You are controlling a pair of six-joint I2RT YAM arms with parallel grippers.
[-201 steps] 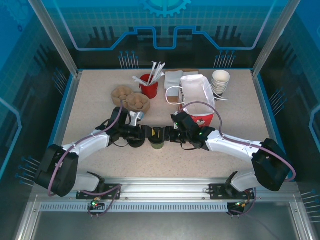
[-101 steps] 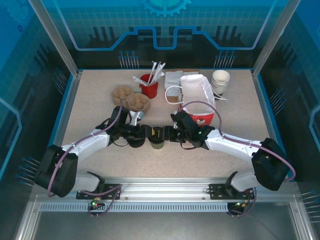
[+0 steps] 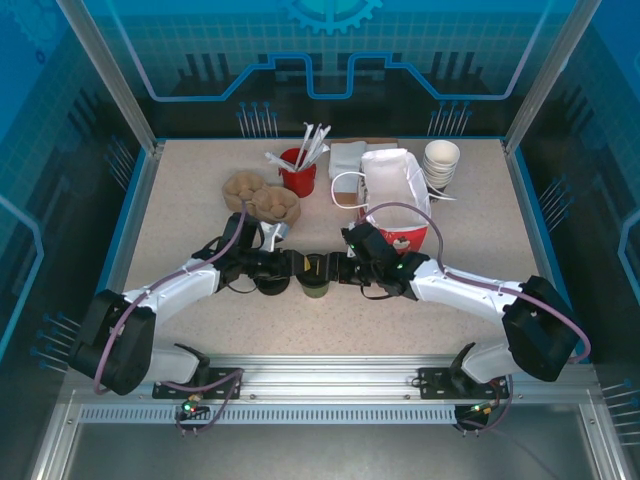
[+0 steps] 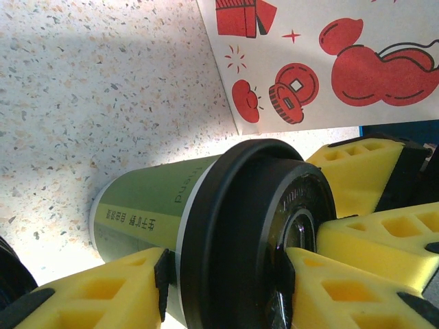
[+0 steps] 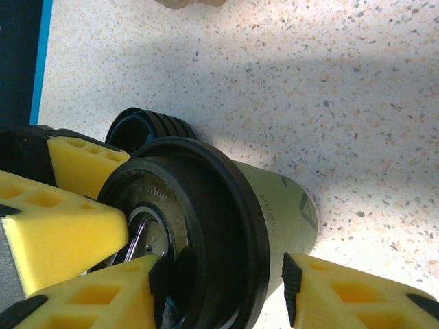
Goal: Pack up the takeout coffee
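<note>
The takeout coffee [image 3: 314, 283], an olive cup with a black lid, stands on the table between both arms. My left gripper [image 3: 303, 266] reaches it from the left and my right gripper [image 3: 335, 268] from the right. In the left wrist view the cup [image 4: 151, 205] has its lid between my left gripper's [image 4: 226, 274] jaws. One pad lies on the lid top; the other sits beside the cup wall, short of the rim. The right gripper [image 5: 223, 288] straddles the lid of the cup [image 5: 288, 205] the same way, its outer pad just clear of the wall. Both are about half open.
The red-and-white bag [image 3: 395, 195] stands open behind and to the right of the cup, its printed side [image 4: 329, 62] close by. A stack of black lids lies to the cup's left. At the back are cardboard carriers [image 3: 262, 197], a red cup of straws [image 3: 298, 172], napkins [image 3: 347, 155] and stacked cups [image 3: 441, 160].
</note>
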